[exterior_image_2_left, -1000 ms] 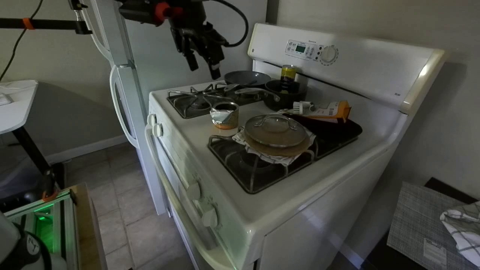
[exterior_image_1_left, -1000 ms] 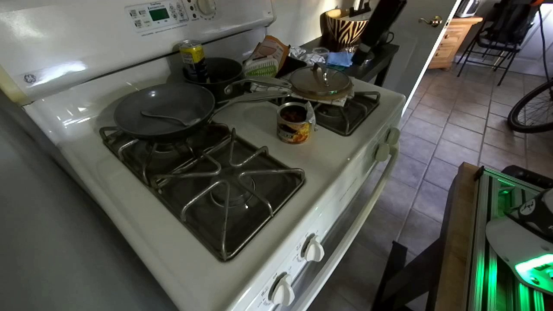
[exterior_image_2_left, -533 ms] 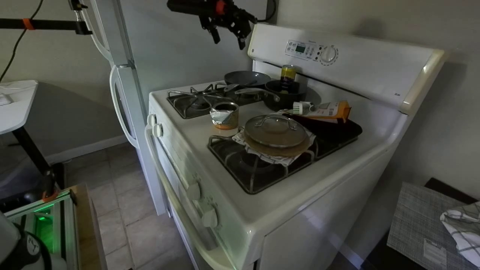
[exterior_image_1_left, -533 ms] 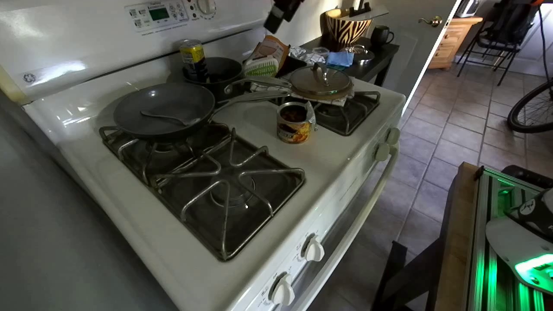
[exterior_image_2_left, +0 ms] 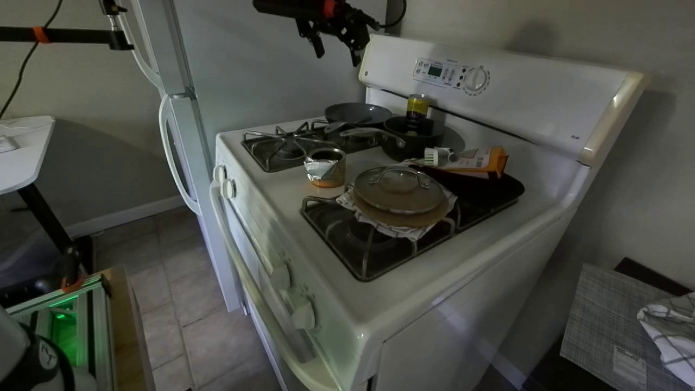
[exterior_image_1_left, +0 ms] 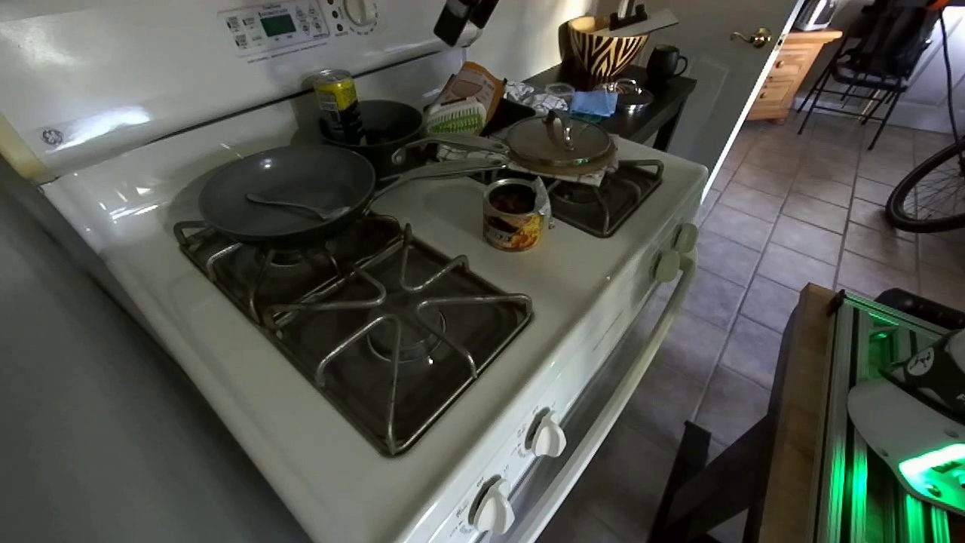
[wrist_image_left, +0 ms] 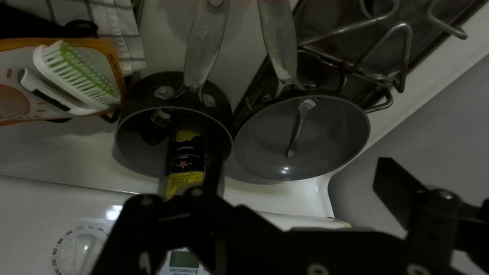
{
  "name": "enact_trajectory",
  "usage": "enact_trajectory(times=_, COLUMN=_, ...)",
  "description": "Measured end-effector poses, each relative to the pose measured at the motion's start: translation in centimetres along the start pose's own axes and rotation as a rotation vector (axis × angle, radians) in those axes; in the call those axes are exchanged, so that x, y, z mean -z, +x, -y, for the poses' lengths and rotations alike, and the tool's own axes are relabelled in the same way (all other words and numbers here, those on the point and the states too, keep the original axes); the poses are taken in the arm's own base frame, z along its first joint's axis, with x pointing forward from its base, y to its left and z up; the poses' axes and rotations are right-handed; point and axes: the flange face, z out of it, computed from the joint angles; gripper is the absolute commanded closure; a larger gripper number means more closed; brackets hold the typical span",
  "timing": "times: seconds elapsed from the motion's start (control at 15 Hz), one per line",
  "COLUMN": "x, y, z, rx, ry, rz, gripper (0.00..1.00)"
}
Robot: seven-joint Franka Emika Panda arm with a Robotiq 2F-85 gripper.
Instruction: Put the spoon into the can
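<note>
There is room above the spoon (wrist_image_left: 298,125), but the tall Limonata can (wrist_image_left: 186,158) (in the saucepan (wrist_image_left: 143,93)) sticks up nearby.

In an exterior view we look down across the stove (exterior_image_1_left: 445,215), frying pan (exterior_image_1_left: 301,173) at ten o'clock, towards a door (exterior_image_1_left: 716,113) at two. In an exterior view we look back over the glass lid (exterior_image_2_left: 399,191), the fridge (exterior_image_2_left: 271,81) at eleven o'clock. Both share the stove's top and the can (exterior_image_1_left: 513,228). In the wrist view we look down, nearer, the pot (wrist_image_left: 139,154) at nine o'clock; dimness leaves our exact tilt uncertain.
</note>
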Motion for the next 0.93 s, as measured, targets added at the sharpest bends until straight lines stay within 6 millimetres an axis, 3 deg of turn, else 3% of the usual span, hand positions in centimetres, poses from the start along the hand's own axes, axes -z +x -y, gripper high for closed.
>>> enact_trajectory(times=0.27, x=0.0, y=0.0, z=0.0, rx=-0.004, ry=-0.001, rz=0.000, gripper=0.00)
enact_trajectory(times=0.47, x=-1.0, y=1.4, z=0.2, rx=-0.078, ry=0.001, rz=0.000, gripper=0.00)
enact_trajectory(times=0.67, x=-5.1, y=4.0, z=2.1, rx=-0.109, ry=0.001, rz=0.019, gripper=0.00)
enact_trajectory(times=0.93, x=-12.6, y=7.2, z=4.6, rx=-0.052, ry=-0.047, rz=0.063, gripper=0.00)
